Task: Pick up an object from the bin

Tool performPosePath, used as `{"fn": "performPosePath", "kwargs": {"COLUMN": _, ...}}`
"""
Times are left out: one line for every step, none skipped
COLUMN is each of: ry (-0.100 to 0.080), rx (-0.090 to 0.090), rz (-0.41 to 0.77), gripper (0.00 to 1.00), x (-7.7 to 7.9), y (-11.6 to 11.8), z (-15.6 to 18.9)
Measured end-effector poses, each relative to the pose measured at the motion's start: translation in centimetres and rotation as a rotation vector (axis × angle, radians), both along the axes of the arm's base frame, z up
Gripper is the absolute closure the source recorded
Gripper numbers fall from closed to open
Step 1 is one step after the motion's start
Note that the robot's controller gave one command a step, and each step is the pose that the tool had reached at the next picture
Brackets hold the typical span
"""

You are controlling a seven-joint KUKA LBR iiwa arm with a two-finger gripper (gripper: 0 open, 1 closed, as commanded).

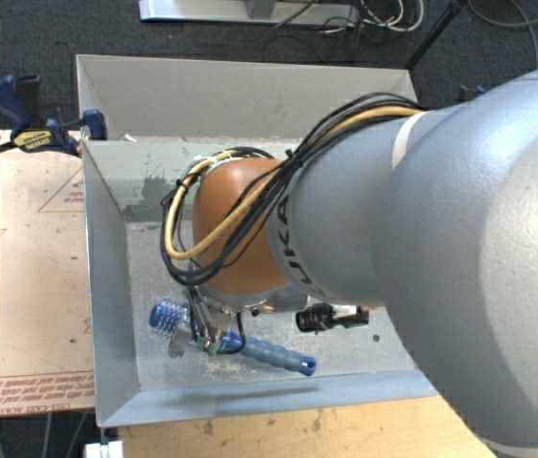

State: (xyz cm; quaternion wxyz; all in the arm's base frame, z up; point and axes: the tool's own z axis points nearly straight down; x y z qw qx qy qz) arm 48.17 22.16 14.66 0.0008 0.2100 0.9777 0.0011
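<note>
In the grey metal bin (107, 275) we see loose things lying, by our judgement, wherever they settled: a blue ribbed round piece (165, 318) just left of the gripper (208, 340), a blue rod-shaped plastic handle (279, 356) running right from it, and a black cylinder (329, 319) farther right. The gripper sits low at the handle's left end, the likely pick. We cannot tell whether it is apart or closed.

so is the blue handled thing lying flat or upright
Lying flat: the blue handle stretches sideways on the floor of the bin.

Dark carpet floor (40, 17), loose cables (390, 8), metal base (231, 10)
</note>
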Motion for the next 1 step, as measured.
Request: {"fn": "performPosePath", "kwargs": {"ry": -0.001, "rx": 0.000, "rz": 0.003, "gripper": 1.00, "x": 0.08, "y": 0.03, "z": 4.11}}
